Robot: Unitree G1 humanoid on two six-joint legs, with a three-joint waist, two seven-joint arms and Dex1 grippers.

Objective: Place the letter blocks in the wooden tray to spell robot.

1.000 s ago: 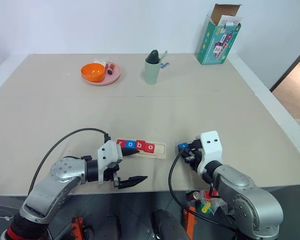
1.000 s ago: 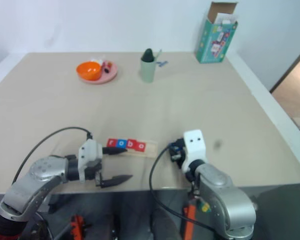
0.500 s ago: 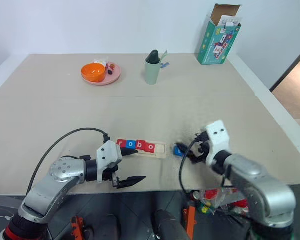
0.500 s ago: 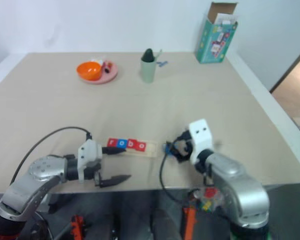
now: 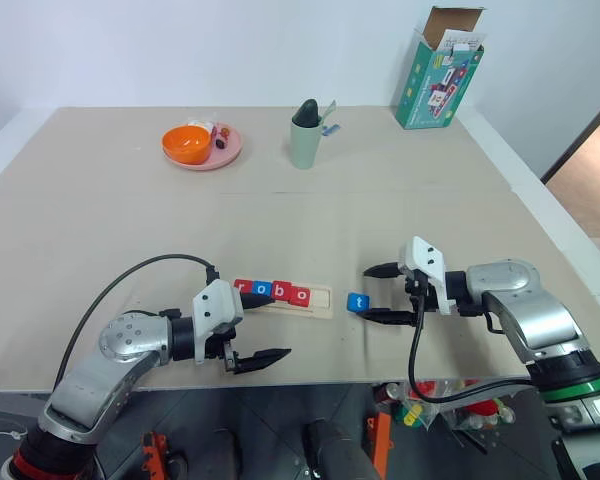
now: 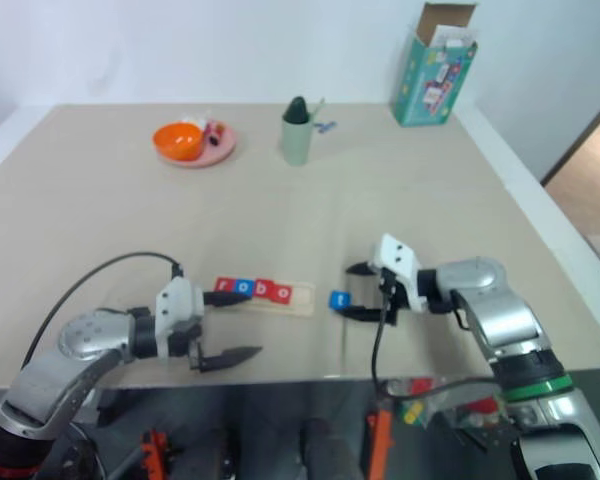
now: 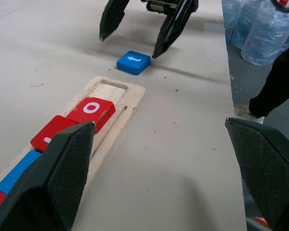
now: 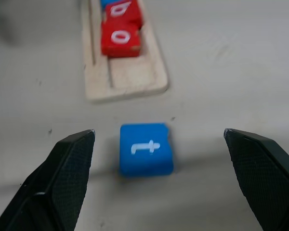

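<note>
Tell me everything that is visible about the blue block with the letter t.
The blue t block is a small, flat, square tile with rounded corners, plastic by its look, bearing one white lowercase t on its top face. It lies flat on the table, face up, just beyond the empty end of the wooden tray and apart from it. The right pincer stands open around it, one finger on each side; neither finger is seen to touch it. Nothing else touches it.
</note>
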